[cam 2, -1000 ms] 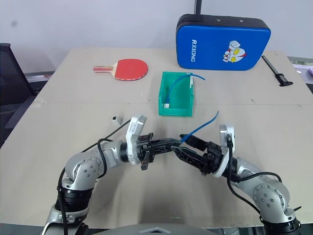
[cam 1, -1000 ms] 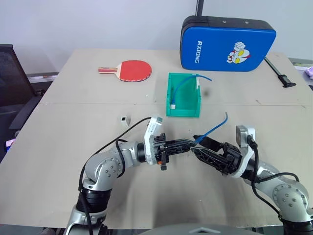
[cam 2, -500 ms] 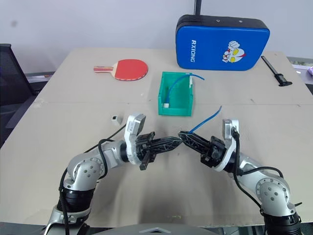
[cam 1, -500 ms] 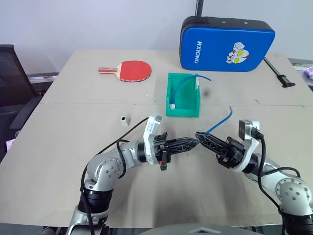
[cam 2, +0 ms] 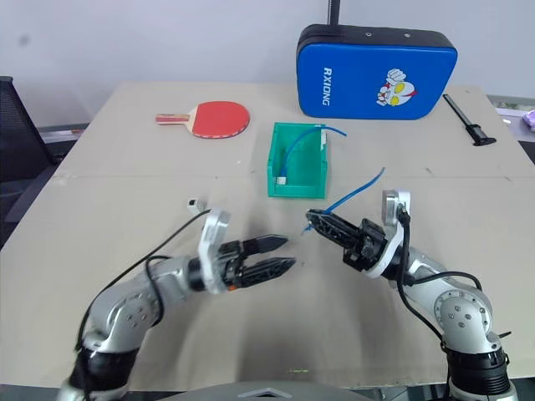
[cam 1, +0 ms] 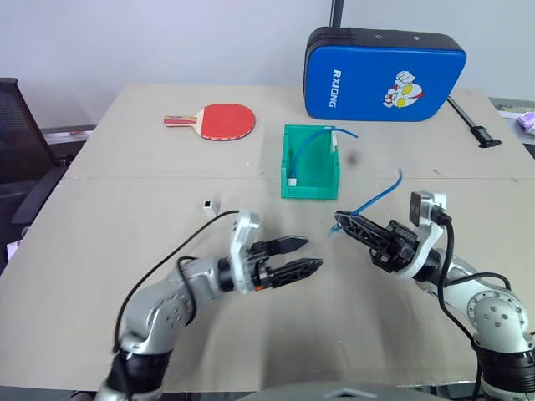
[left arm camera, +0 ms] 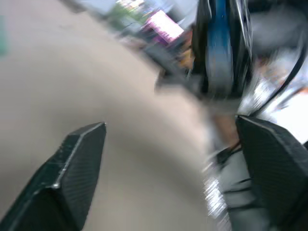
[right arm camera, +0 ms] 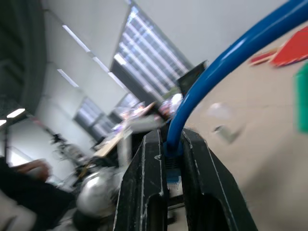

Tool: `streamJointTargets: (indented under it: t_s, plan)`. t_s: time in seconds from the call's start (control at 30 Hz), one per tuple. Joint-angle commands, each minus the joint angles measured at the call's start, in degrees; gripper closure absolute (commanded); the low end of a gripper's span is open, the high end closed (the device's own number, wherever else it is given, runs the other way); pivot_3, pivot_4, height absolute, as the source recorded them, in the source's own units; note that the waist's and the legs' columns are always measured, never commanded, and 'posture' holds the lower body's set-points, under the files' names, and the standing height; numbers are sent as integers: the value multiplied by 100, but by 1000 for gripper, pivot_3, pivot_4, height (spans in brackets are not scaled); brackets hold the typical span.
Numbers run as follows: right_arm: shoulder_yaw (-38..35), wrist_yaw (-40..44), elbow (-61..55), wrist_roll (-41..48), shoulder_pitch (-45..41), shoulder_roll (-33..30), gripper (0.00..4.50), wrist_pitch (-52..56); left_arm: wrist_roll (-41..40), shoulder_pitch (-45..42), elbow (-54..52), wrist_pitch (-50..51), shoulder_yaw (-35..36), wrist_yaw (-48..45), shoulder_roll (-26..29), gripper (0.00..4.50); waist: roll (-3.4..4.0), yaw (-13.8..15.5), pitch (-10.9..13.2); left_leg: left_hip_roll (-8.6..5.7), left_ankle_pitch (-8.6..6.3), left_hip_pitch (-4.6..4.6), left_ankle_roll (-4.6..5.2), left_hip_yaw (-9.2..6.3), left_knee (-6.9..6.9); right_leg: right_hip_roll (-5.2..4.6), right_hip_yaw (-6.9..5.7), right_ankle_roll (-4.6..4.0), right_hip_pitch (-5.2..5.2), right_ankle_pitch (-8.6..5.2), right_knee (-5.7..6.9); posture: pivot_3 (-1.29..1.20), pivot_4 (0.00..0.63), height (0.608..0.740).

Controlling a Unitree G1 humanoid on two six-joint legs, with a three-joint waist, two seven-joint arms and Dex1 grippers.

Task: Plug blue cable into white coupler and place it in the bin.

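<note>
Between the right gripper's [cam 1: 344, 223] closed jaws, the thin bright-blue network cable [cam 1: 380, 196] is arching up over the beige tabletop [cam 1: 117, 225], clamped near its plug. Well apart, the tiny white box-shaped coupler [cam 1: 207, 203] is lying unplugged. Beyond, the small green plastic bin [cam 1: 310, 163] is already holding another blue cable. The left gripper [cam 1: 305, 255] is hovering with jaws spread, empty. Plugging and binning seemingly remain.

Silver jointed arms [cam 1: 167, 305] carry black cables. White wrist housings [cam 1: 245, 242] lead to grippers with black ribbed fingers [cam 1: 288, 246].
</note>
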Motion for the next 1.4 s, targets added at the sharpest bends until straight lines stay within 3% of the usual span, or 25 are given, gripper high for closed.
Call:
streamJointTargets:
  t_s: [0.03,0.1,0.2,0.33,0.73,0.9,0.93,1.03,1.13,1.27,1.4]
  plan:
    - [31,305,79,-890,-177,7,4500,-648,978,618,-509,-1102,247,641,-113,391,4,25,3,-1,0,-1,0,3,0,-4,1,0,0,0,-2,0,150,681]
    - [156,424,167,-1432,-309,29,4500,-999,1645,1112,-733,-1845,671,1704,-722,391,4,32,4,-3,0,-2,1,4,0,-10,0,0,1,0,-4,0,150,681]
    - [171,531,225,-1688,-411,71,4500,-1180,2843,1653,-864,-2657,777,2741,-1182,391,-1,13,3,-6,-1,-3,2,12,1,-48,5,1,3,1,-13,0,150,681]
    - [245,732,361,-1983,-486,69,4500,-1311,3923,1483,-306,-3002,936,3954,-1599,391,0,65,2,-8,-1,-3,2,0,2,-41,-11,0,3,1,-5,0,150,681]
    - [247,578,370,-2281,-573,420,4500,-1450,4445,-350,1918,-2672,811,4450,-1608,391,-4,12,-1,-4,0,-5,3,-1,3,-13,-31,3,0,3,3,0,150,681]
    - [288,508,267,-2419,-488,473,4500,-1506,4395,-321,1983,-2516,748,4314,-1534,1245,-3,5,-2,-2,0,-6,2,-4,0,-48,-31,3,-3,3,4,0,150,681]
    - [311,482,269,-2490,-506,498,4500,-1548,4418,-325,1989,-2540,718,4283,-1499,1786,-2,4,-2,-2,-1,-3,1,-3,0,-48,-32,3,-2,3,7,0,150,681]
    - [419,431,271,-2728,-570,559,4500,-1673,4438,-355,2014,-2616,663,4225,-1441,2793,-2,0,-2,-3,0,1,2,-1,0,-47,-33,2,-1,3,10,0,150,681]
    - [747,357,336,-3378,-757,620,4500,-2006,4538,-444,2076,-2876,515,4102,-1337,4216,-1,1,-3,-4,0,3,1,1,0,-46,-42,2,-1,3,12,0,150,681]
    - [1474,18,882,-4880,-1550,955,4500,-3052,4844,-775,2028,-3526,-43,3821,-1199,4209,0,11,-1,-5,5,1,-7,1,1,-24,-46,2,-4,4,15,0,150,681]
    - [1872,-93,1497,-5716,-2149,1310,4500,-3962,5006,-1161,1866,-3755,-506,3650,-1284,4209,-1,24,-2,-10,14,-9,-23,-7,2,-27,-57,2,-5,4,11,0,150,681]
